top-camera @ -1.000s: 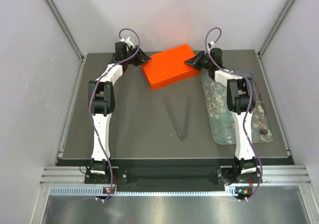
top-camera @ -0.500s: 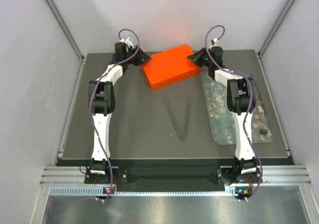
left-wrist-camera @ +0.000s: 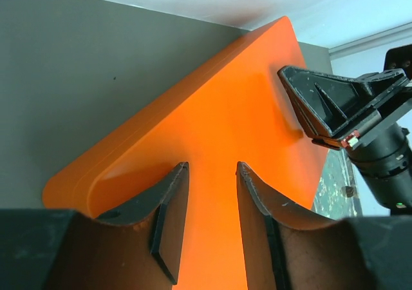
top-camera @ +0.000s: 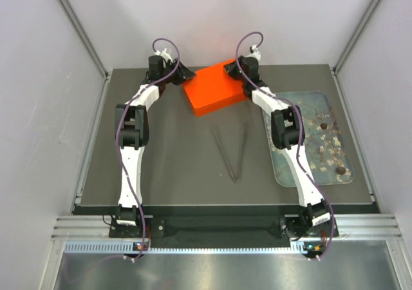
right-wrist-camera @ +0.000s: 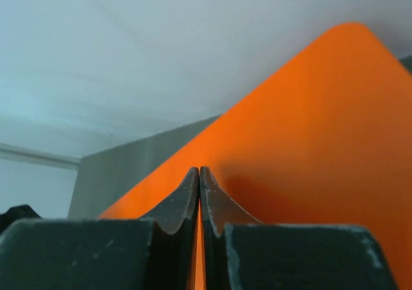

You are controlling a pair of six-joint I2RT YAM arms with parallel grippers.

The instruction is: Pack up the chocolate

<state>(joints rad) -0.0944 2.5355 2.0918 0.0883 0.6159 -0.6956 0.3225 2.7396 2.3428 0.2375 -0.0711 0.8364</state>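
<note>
Thin dark tongs (top-camera: 235, 174) lie mid-table. To their right the grey-blue tray (top-camera: 308, 102) carries the chocolate (top-camera: 339, 171) — small brown lumps, scattered. Farther back, the left gripper (left-wrist-camera: 211, 166) hangs part-open over the orange box (top-camera: 212, 90), and the right gripper (right-wrist-camera: 199, 169) — clenched tight — is at its lid.

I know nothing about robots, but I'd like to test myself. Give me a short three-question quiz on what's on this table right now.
1. True or false: the right arm's fingers, at the orange box, are spread wide apart.
2. Where do the chocolate lumps lie? A) on top of the orange box B) on the grey-blue tray C) on the bare table
3. Fill in: the dark V-shaped tool lying between the two arms is a pair of ____.

Key: 1 false, they are shut together. 2 B. 3 tongs.
</note>
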